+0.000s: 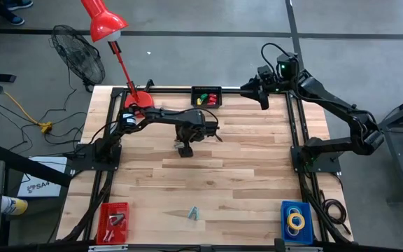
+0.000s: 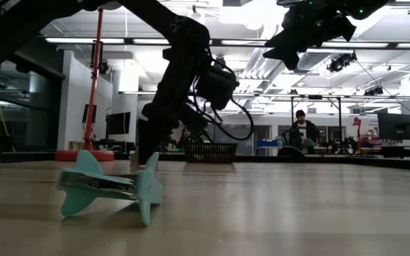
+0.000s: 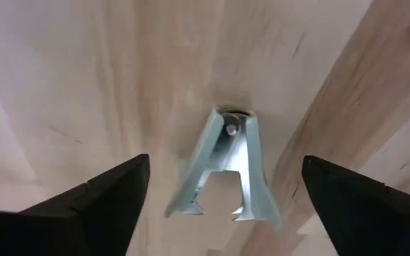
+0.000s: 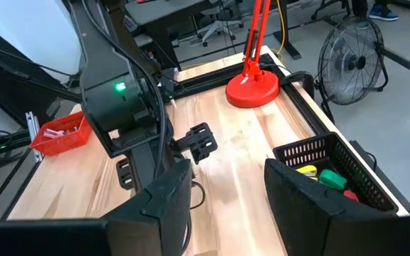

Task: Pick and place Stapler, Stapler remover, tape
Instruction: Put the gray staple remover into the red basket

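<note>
A pale blue-grey stapler remover (image 3: 223, 167) lies flat on the wood. My left gripper (image 3: 225, 162) points down over it, open, one finger on either side and clear of it. In the high view this gripper (image 1: 185, 149) stands mid-table and hides that remover. Another light-blue stapler remover (image 1: 193, 213) lies near the front edge, close in the low view (image 2: 109, 186). Tape rolls (image 1: 297, 220) lie in a blue bin. My right gripper (image 1: 263, 94) hangs open and high at the far right, with nothing between its fingers (image 4: 237, 203). No stapler shows plainly.
A black basket (image 1: 206, 89) at the far edge holds yellow, green and red pieces. A red lamp (image 1: 137, 99) stands at the far left corner. At the front left a red bin (image 1: 102, 222) holds grey metal pieces. Bare wood lies between the bins.
</note>
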Available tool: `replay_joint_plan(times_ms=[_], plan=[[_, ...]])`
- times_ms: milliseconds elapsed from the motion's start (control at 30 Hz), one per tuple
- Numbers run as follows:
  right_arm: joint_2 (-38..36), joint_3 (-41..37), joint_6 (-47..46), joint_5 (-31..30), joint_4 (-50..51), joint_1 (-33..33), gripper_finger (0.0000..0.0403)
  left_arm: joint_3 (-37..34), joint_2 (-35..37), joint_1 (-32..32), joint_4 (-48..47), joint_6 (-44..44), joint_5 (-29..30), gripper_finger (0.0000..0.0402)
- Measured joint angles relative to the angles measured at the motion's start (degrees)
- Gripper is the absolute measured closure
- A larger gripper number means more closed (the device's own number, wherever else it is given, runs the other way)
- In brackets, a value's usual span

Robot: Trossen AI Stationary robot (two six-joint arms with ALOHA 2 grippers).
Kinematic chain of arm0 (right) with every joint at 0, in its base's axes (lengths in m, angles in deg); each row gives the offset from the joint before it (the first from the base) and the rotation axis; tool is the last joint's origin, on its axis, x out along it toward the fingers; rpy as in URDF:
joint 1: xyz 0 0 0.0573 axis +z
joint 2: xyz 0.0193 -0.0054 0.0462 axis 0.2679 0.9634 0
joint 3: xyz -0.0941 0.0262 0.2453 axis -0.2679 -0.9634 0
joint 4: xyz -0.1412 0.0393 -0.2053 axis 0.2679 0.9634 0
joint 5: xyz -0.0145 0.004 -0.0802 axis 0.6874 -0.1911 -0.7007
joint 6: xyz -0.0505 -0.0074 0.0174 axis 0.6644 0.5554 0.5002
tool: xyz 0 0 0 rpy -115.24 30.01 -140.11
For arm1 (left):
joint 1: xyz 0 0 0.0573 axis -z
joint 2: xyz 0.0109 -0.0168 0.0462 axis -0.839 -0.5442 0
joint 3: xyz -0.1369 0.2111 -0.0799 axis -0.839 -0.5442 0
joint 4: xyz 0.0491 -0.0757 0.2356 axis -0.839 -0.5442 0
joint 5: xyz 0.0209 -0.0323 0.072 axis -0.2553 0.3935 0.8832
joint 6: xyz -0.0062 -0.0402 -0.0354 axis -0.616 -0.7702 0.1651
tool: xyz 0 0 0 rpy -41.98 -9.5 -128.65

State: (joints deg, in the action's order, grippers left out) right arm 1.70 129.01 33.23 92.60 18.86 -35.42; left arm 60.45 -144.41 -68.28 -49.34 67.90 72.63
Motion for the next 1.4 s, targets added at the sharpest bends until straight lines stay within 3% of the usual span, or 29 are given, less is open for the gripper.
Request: replay_joint_plan(times_ms=[267, 633, 1100, 1400], plan=[[0.0, 0.01, 0.06, 0.0, 0.07, 0.01, 0.0233, -4.63, 0.42, 0.0, 1.99, 0.24, -2.83, 0.0108], [0.0, 0.02, 0.52, 0.0, 0.07, 0.0, 0.0233, -4.71, 0.37, 0.0, 2.33, 1.56, -2.33, 0.0169], [0.0, 0.0, 0.52, 0.0, 0.09, 0.0, 0.0233, -4.86, 1.1, 0.0, 1.55, 3.27, -1.26, 0.0296], [0.0, 0.01, 0.89, 0.0, 0.33, 0.0, 0.0233, -4.91, 5.56, 0.46, -5.56, 7.78, -2.69, 0.0288]])
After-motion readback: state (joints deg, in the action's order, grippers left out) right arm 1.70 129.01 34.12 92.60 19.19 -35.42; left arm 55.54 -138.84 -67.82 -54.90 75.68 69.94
